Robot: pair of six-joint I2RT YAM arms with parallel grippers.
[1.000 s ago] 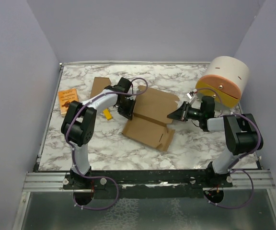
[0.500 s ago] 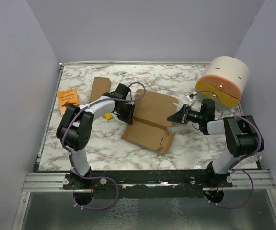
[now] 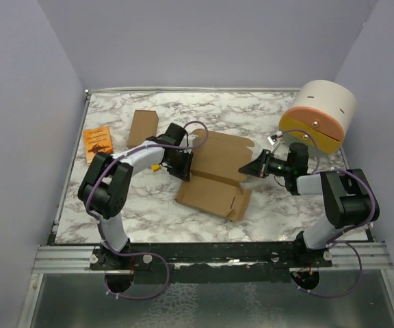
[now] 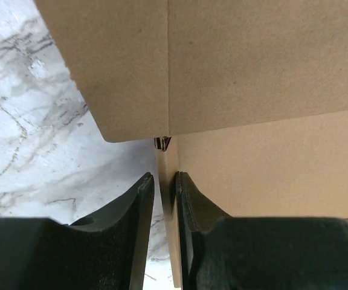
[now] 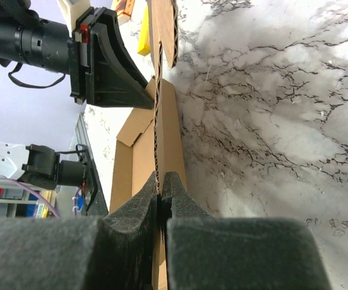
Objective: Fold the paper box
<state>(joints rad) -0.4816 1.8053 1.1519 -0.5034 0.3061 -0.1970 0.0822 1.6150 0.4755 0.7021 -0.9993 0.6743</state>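
Observation:
The paper box point(image 3: 217, 171) is a brown cardboard sheet lying mid-table, partly folded, with a notched front panel. My left gripper point(image 3: 183, 164) is at its left edge. In the left wrist view an upright cardboard flap point(image 4: 169, 199) stands between the fingers of the left gripper point(image 4: 165, 178); the right finger touches it and a thin gap shows by the left finger. My right gripper point(image 3: 246, 167) is at the box's right edge. In the right wrist view the right gripper point(image 5: 160, 178) is shut on the corrugated edge of the paper box point(image 5: 168, 121).
A narrower brown cardboard box point(image 3: 142, 126) and an orange booklet point(image 3: 98, 142) lie at the back left. A small yellow piece point(image 3: 155, 166) sits beside the left arm. A large white and orange drum point(image 3: 320, 113) stands at the back right.
The left arm has shifted slightly toward the front along the box's left edge, and its jaws have eased apart. The right gripper holds the same edge.

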